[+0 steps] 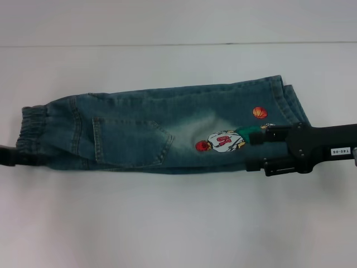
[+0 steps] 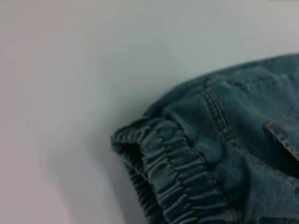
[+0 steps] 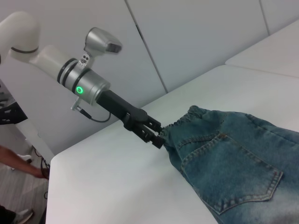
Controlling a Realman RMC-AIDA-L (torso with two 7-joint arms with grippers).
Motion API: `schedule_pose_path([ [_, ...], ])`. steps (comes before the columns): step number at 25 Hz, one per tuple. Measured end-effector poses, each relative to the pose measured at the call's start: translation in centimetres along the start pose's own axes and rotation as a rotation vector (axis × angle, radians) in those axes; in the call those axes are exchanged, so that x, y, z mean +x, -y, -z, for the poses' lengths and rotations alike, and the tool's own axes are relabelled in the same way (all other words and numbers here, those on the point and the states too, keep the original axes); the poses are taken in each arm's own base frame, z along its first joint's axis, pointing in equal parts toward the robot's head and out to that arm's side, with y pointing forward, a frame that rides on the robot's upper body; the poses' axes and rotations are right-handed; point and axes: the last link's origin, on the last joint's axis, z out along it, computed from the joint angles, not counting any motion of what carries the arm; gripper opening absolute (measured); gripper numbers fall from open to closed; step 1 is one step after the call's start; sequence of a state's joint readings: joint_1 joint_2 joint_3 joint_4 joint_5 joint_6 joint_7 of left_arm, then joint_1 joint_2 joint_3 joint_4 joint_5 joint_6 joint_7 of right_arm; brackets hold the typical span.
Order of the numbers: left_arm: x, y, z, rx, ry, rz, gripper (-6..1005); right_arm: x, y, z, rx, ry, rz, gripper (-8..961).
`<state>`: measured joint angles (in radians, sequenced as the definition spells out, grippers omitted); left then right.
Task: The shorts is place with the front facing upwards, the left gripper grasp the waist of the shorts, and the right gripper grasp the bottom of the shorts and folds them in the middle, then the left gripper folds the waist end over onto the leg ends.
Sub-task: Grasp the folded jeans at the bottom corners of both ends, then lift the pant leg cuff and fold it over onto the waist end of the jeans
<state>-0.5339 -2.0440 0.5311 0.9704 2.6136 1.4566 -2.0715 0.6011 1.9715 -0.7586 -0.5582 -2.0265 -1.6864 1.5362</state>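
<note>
The blue denim shorts lie flat on the white table, folded lengthwise, with a back pocket and a cartoon print showing. The elastic waist points left and the leg ends point right. My left gripper sits at the near corner of the waist. In the right wrist view the left gripper is open at the waistband edge of the shorts. My right gripper stands open over the leg end near the print, one finger above the cloth and the other at its near edge. The left wrist view shows the waistband and part of the back pocket.
The table's far edge runs across the back of the head view. In the right wrist view the table's corner drops to the floor, where a person's leg shows. A grey wall panel stands behind.
</note>
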Motion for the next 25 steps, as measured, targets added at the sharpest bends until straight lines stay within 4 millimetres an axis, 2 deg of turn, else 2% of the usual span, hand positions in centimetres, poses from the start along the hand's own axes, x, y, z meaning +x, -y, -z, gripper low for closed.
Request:
schedule_pose_path([
  [9, 0.8, -0.9, -0.7, 0.023, 0.030, -0.064, 836, 0.1, 0.1, -0.2, 0.005, 0.000, -0.003, 773],
  [14, 0.9, -0.9, -0.6, 0.027, 0.030, -0.070, 592, 0.1, 0.2, -0.2, 0.010, 0.000, -0.004, 759],
  [17, 0.9, -0.8, -0.5, 0.027, 0.031, -0.074, 377, 0.0, 0.3, -0.3, 0.015, 0.000, -0.001, 750],
  [23, 1.2, -1.4, -0.3, -0.007, 0.045, -0.093, 144, -0.2, 0.4, -0.4, 0.017, 0.001, 0.002, 733],
  [25, 1.6, -1.8, 0.1, -0.024, 0.047, -0.111, 102, -0.2, 0.5, -0.7, 0.023, 0.002, 0.002, 727],
])
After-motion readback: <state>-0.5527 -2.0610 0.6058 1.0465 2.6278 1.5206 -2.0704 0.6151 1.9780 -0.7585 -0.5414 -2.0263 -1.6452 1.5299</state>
